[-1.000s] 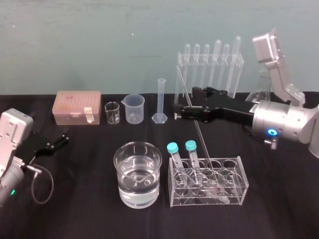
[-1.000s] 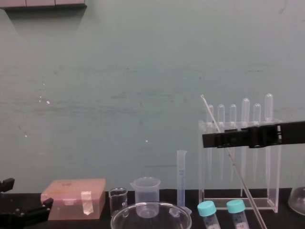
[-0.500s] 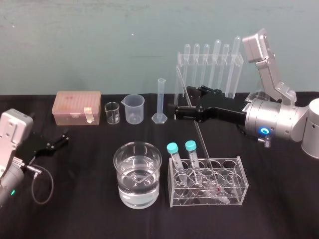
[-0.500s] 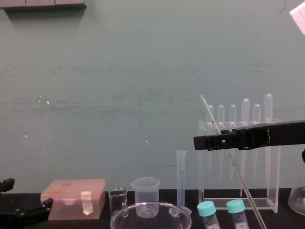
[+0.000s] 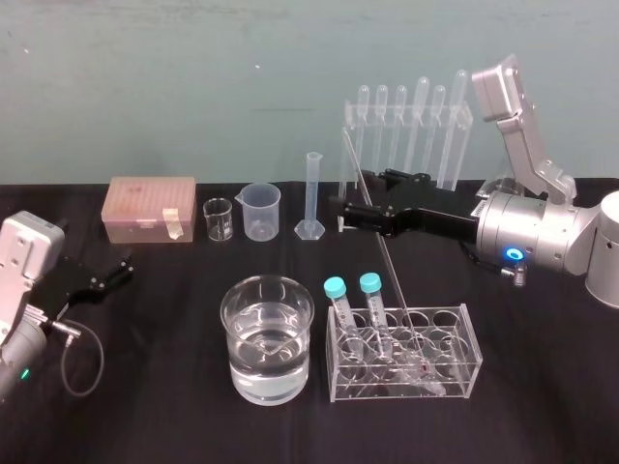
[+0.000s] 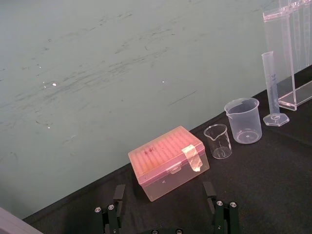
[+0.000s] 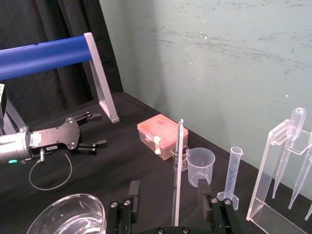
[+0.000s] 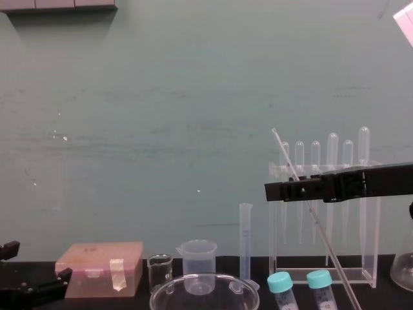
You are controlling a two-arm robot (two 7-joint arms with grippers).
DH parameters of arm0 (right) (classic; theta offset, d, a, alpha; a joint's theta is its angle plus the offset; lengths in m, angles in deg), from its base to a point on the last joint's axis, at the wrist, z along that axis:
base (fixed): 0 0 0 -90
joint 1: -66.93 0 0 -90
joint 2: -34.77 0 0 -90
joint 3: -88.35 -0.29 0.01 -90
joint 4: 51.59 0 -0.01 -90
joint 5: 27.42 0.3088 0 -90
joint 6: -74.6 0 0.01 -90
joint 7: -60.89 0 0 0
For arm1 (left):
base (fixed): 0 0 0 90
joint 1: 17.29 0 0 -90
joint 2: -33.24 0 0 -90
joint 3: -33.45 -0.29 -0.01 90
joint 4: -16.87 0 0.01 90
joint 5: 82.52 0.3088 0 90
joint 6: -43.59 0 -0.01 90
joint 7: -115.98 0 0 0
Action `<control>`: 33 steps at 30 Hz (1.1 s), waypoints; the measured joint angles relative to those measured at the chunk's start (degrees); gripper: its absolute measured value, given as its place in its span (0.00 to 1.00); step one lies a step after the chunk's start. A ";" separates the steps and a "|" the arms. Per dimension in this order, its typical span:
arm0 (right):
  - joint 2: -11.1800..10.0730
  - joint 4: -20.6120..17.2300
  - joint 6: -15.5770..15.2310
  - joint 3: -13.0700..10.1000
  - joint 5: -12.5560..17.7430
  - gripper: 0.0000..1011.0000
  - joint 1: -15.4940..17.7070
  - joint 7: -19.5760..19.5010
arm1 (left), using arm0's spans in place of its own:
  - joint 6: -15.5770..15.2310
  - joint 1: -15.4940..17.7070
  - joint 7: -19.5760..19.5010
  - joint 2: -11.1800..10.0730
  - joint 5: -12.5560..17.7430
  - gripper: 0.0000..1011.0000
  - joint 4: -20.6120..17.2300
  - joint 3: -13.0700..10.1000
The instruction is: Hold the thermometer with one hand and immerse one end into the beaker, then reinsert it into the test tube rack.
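thermometer point(image 5: 384, 261): long clear glass rod leaning steeply; its top rises in front of the left end of the tall rack, and its lower end rests inside the low tube rack.
right gripper point(image 5: 363, 198): reaches in from the right, level above the worktop, at the upper part of the rod.
right fingers: released, spread wide. The right wrist view shows the rod standing between them, apart from both.
beaker point(image 5: 269, 377): wide glass vessel partly filled with clear liquid, at front centre, just left of the low tube rack and apart from the thermometer.
test tube rack point(image 8: 275, 239): tall clear acrylic frame at the back right. Six plastic pipettes point(image 5: 421, 106) hang through its top bar, bulbs uppermost.
low tube rack point(image 5: 469, 348): clear block of round holes at front right, holding two teal-capped tubes point(image 5: 334, 287) at its left end.
left gripper point(image 5: 111, 274): parked low at the left edge of the worktop, well apart from the glassware.
left fingers: released, with nothing between them.
back row, left to right: pink tip box point(image 5: 152, 208), small glass beaker point(image 5: 219, 219), plastic beaker point(image 5: 261, 211), graduated cylinder point(image 5: 311, 193).
worktop point(image 5: 174, 406): covered in black cloth, against a pale green wall.
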 joint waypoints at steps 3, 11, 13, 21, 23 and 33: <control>0.00 -0.02 0.00 -0.02 0.02 0.68 0.01 0.00 | 0.00 0.00 0.00 0.00 0.00 1.00 0.00 0.00; 0.00 -0.05 0.00 -0.05 0.05 0.42 0.04 0.02 | 0.00 0.00 0.00 0.00 0.00 1.00 0.00 0.00; 0.00 -0.05 -0.01 -0.05 0.05 0.36 0.04 0.02 | 0.00 0.00 0.00 0.00 0.00 1.00 0.00 0.00; 0.00 -0.05 -0.01 -0.05 0.05 0.11 0.04 0.04 | 0.00 0.00 0.00 0.00 0.00 1.00 0.00 0.00; 0.00 -0.05 0.00 -0.05 0.06 0.07 0.04 0.05 | 0.00 0.00 0.00 0.00 0.00 1.00 0.00 0.00; 0.05 -0.11 0.44 -0.36 0.36 0.05 0.44 0.03 | 0.00 0.00 0.00 0.00 0.00 1.00 0.00 0.00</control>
